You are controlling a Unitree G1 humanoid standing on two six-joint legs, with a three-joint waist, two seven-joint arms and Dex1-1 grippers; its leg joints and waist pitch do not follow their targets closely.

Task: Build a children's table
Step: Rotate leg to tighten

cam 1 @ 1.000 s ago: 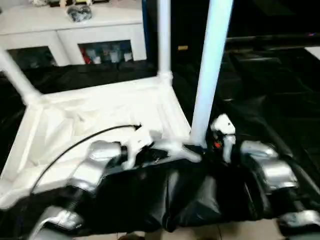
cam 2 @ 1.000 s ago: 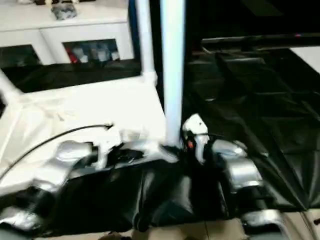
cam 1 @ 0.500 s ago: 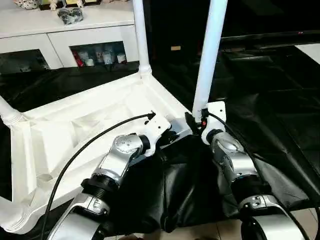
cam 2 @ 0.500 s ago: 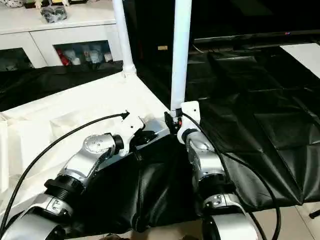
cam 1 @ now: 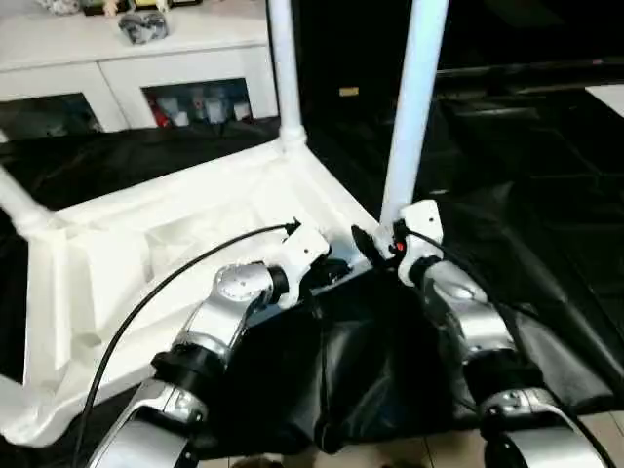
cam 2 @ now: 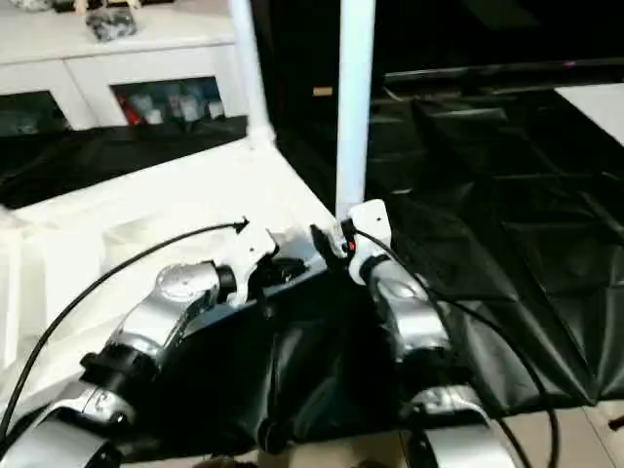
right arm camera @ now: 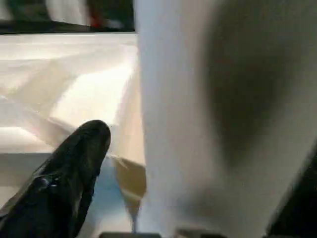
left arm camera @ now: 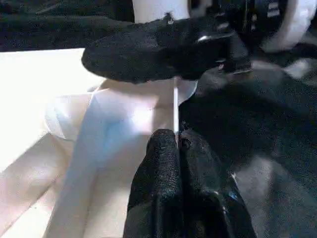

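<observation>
1 white plastic rectangular tabletop (cam 1: 146, 244) lies ribbed underside up. 3 long white tapered tube legs stand from its corner sockets: 1 near (cam 1: 412, 107), 1 far (cam 1: 283, 68), 1 leaning at the left edge (cam 1: 18, 203); a 4th may sit at the blurred lower-left corner. 2 silver forearms reach in, each with 1 black-fingered tool: left tool (cam 1: 336, 275), right tool (cam 1: 375, 246). 1 black sheet (cam 1: 546, 214) covers the floor. 1 white cabinet (cam 1: 127, 58) stands behind.
</observation>
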